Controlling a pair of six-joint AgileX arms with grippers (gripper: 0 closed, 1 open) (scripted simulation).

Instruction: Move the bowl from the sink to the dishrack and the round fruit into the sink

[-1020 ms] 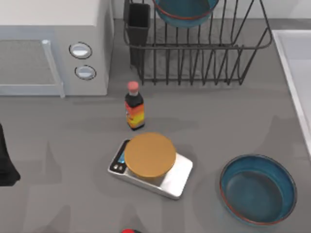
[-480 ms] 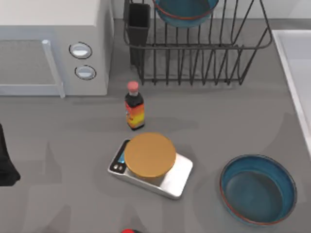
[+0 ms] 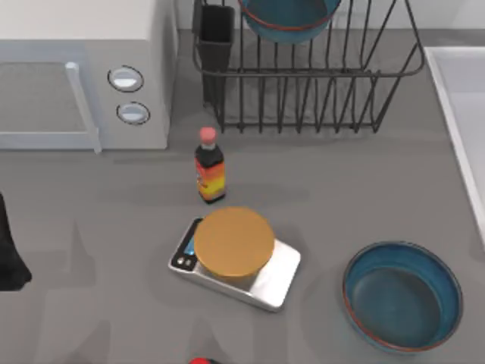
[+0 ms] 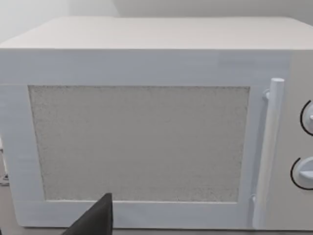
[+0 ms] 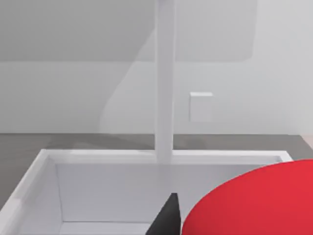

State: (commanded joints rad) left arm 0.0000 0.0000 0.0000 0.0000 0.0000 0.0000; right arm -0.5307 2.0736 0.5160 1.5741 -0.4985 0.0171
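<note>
Round fruit (image 5: 254,200) first: the plain bright-red ball sits large in the right wrist view, just beside the right gripper (image 5: 167,218) and over the near part of the sink (image 5: 29,191), a pale white-grey basin with a smooth raised rim. A white tap column (image 5: 165,78) rises from the basin's far rim. Whether the claw is clamped on the fruit or merely next to it, we cannot tell.

From above, the sink's rim (image 3: 455,98) runs along the table's right edge. The dishrack (image 3: 318,83), a black wire rack of upright prongs, stands at the far middle of the grey table (image 3: 341,182), with its black rectangular cutlery cup (image 3: 216,34) at the left corner. A dark-blue glazed bowl (image 3: 288,17) with a thin reddish-brown rim rests in the rack, partly cut off by the far edge of the view. A second bowl (image 3: 402,296) of the same look sits on the table at the near right — outside the sink and well apart from the rack.

Between them stand a red-capped sauce bottle (image 3: 209,167) and, nearer, a silver kitchen scale (image 3: 276,277) bearing an orange disc (image 3: 233,243). A grey-white microwave box (image 3: 83,76) fills the far left.

Our left arm (image 3: 9,258) is parked at the table's left edge; the left gripper (image 4: 98,218) faces the microwave door (image 4: 142,142), and we cannot tell how wide it stands.
</note>
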